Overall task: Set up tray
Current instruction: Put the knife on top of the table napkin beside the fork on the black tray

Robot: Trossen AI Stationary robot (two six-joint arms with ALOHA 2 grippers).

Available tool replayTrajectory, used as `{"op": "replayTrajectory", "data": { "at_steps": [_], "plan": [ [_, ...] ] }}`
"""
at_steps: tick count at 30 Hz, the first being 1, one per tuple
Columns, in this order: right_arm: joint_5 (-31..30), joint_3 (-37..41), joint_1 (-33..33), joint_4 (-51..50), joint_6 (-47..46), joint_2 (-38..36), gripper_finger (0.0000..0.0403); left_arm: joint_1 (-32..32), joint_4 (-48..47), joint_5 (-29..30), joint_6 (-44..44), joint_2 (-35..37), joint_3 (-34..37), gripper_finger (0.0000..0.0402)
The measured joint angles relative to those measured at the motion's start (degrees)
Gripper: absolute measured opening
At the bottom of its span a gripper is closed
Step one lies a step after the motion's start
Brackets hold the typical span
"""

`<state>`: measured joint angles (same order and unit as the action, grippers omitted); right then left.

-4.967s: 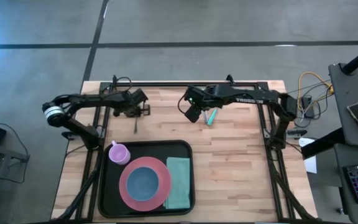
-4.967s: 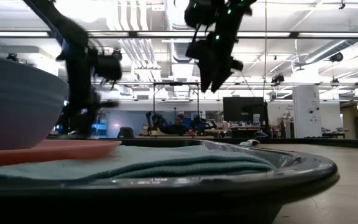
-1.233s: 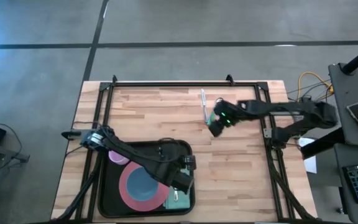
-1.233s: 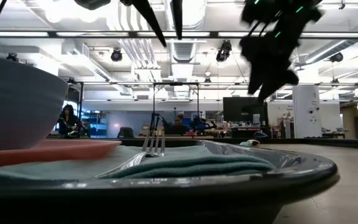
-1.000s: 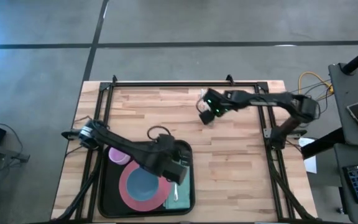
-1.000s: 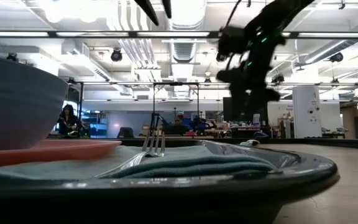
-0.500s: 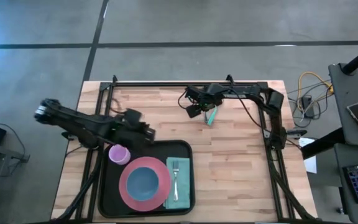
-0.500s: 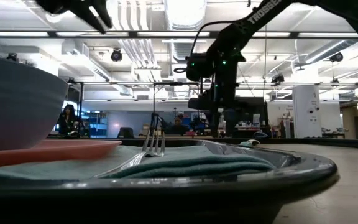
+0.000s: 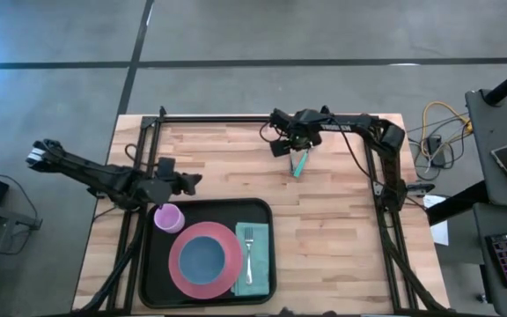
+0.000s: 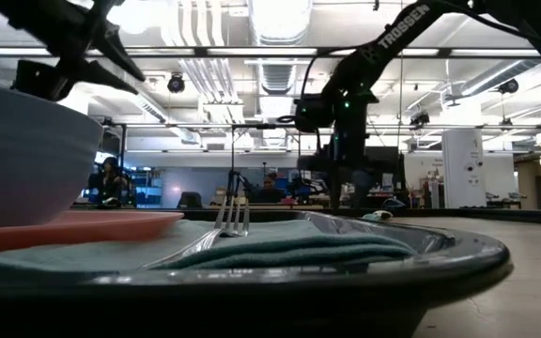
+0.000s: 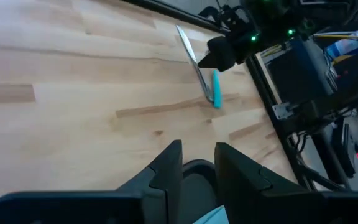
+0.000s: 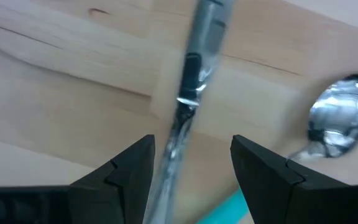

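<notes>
The black tray (image 9: 151, 264) holds a pink plate (image 9: 183, 277) with a blue bowl (image 9: 202, 258), a purple cup (image 9: 168, 217), and a teal napkin (image 9: 259, 264) on which a fork (image 9: 247, 250) lies. A silver knife (image 12: 191, 99) and a teal-handled spoon (image 12: 339, 115) lie on the wood at the far middle. My right gripper (image 9: 282, 146) is open above the knife, one finger on either side of it. My left gripper (image 9: 188, 181) is open and empty just beyond the tray's far left corner.
A black frame rail (image 9: 236, 118) runs along the table's far edge, with arm posts at the left (image 9: 139, 176) and right (image 9: 385, 176). Bare wood (image 9: 324, 238) lies to the right of the tray. In the low view the fork's tines (image 10: 233, 218) stick up above the napkin.
My left gripper has drawn back from over the napkin toward the table's far left, off the tray; the fork stays lying on the napkin. My right gripper has gone toward the far left and down, and now stands over the knife.
</notes>
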<state>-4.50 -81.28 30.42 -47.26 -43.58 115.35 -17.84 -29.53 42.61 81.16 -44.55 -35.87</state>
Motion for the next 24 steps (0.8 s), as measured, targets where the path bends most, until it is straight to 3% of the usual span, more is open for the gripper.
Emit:
{"op": "replayTrajectory", "data": {
  "at_steps": [9, 18, 24],
  "plan": [
    [1.56, 2.22, 0.57, 5.90, 0.01, 0.05, 0.0201, 0.77, 0.31, 2.61, 0.90, -0.55, 0.13, 0.0075],
    [2.28, 5.86, 1.64, 6.77, -2.64, -0.12, 0.0200, 1.83, 0.21, 2.93, -4.45, -1.15, -2.37, 0.0075],
    [2.37, 5.78, 1.20, 6.64, -2.55, -0.09, 0.0160, 1.83, 0.21, 2.91, -5.61, -1.17, -2.83, 0.0075]
  ]
}}
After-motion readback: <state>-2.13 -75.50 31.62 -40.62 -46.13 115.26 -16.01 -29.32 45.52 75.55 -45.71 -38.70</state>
